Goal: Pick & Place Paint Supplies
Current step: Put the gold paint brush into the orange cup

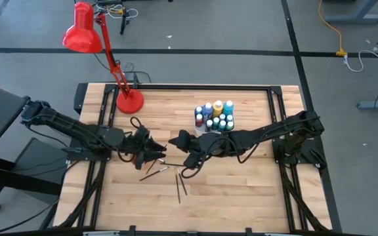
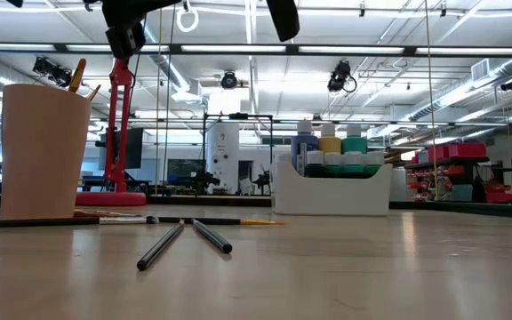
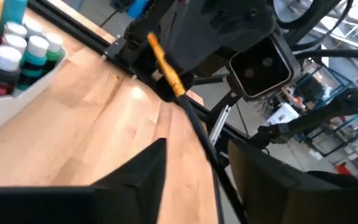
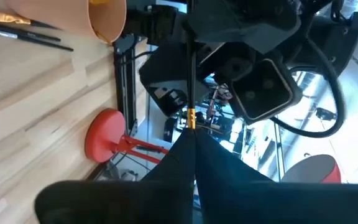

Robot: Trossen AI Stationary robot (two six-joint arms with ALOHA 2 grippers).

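A pale wooden plank surface in a black frame carries everything. A red lamp's round base stands near its far left corner. A white tray of paint bottles sits toward the far right. An orange cup stands near the middle, and thin dark paintbrushes lie loose on the wood just beside it.

From above, the two dark grippers meet over the middle of the wooden table in one dark tangle, so I cannot make out from there where the thin dark-handled paintbrush between them begins or ends. At table height the tan cup hides all but the tips of the brushes standing in it. The white rectangular tray covers the lower halves of the small white-capped paint bottles.
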